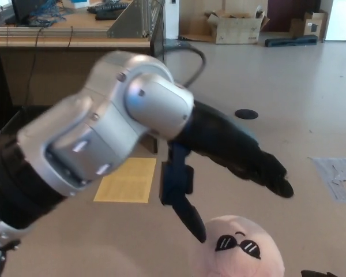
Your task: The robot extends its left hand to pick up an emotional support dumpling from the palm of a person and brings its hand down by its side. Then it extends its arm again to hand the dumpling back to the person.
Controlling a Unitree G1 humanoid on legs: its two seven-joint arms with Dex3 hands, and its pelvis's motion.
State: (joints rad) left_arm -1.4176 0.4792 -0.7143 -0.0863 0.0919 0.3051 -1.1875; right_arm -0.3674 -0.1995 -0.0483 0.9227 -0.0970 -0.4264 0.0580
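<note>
Dumpling (239, 248) sits low and near, a bit to the right, a soft pink toy with a sunglasses face. Left hand (219, 167) reaches out just above it, fingers spread wide, holding nothing. I think the pick-up is not done yet

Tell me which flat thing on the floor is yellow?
The yellow sheet lying under the robot's left arm, beside the desk. The other flat thing, the grey sheet at the right edge, is pale grey, and the black disc is round.

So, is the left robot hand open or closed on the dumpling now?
Open. The left robot hand has its fingers and thumb spread apart above the pink plush dumpling, and nothing sits between them.
</note>
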